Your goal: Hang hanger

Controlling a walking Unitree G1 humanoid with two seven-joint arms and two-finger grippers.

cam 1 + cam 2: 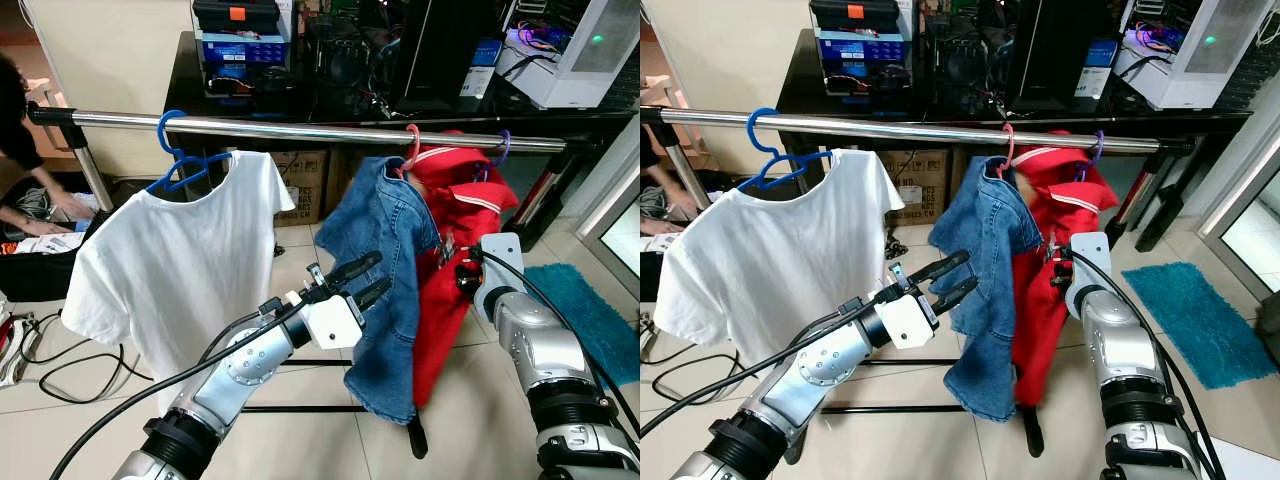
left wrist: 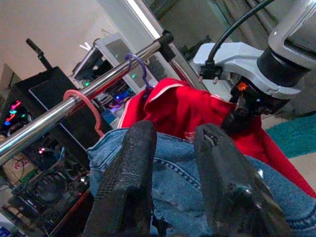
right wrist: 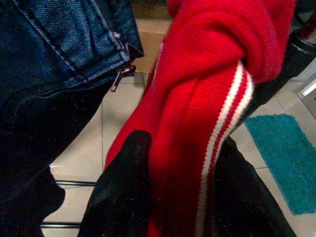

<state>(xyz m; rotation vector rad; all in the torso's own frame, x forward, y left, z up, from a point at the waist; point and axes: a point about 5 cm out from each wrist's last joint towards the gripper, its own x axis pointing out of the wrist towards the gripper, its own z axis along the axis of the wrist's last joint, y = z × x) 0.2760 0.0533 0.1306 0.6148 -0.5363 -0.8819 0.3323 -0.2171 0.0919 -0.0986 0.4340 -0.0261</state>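
Note:
A silver rail (image 1: 320, 130) runs across the scene. On it hang a white T-shirt (image 1: 180, 260) on a blue hanger (image 1: 175, 150), a denim garment (image 1: 390, 240) on a pink hanger (image 1: 412, 145), and a red garment with white stripes (image 1: 470, 210) on a purple hanger (image 1: 503, 148). My left gripper (image 1: 362, 280) is open, just left of the denim and level with its middle; nothing lies between its fingers (image 2: 128, 187). My right gripper (image 3: 182, 197) is open around a fold of the red garment (image 3: 197, 98), at its right edge, clear of the denim.
A black table (image 1: 185, 70) loaded with electronics stands behind the rail. A person's arm (image 1: 35, 190) reaches over clutter at the far left. Cables (image 1: 60, 365) lie on the tiles at left, and a teal mat (image 1: 590, 310) lies at right. The rack's black foot (image 1: 417, 435) sits below the clothes.

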